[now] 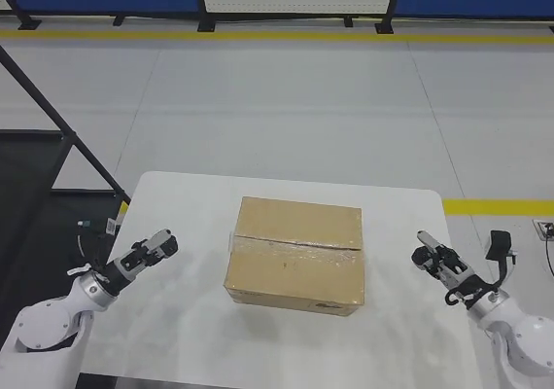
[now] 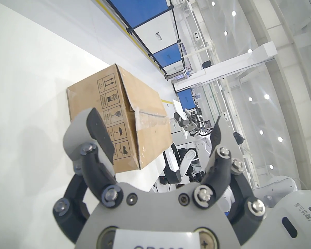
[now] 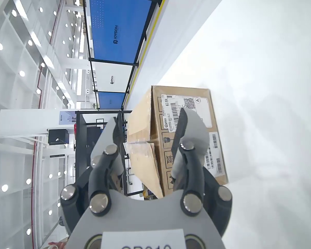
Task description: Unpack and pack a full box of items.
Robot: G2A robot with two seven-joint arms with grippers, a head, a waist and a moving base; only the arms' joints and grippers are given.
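**Box shut at table centre, both claws released**

Top view: cardboard box (image 1: 296,255) sits mid-frame on the white table (image 1: 190,194), flaps closed. Clear tape (image 1: 296,244) runs along the top seam. Nothing else on the box top.

My L claw (image 1: 165,243) is at lower left of the frame, over the table's left part and well apart from the box. Its tip points toward the box. In the L wrist cam the claw (image 2: 155,117) is spread wide and has nothing in it. The box (image 2: 145,104) is ahead of it, with the printed handling symbols (image 2: 111,110) on the end facing me.

My R claw (image 1: 425,241) is at lower right of the frame, by the table's right edge, also apart from the box and aimed at it. In the R wrist cam the claw (image 3: 150,116) is released too, narrower gap, no grip on anything. The box end (image 3: 182,93) facing it carries a white barcode label (image 3: 197,104).
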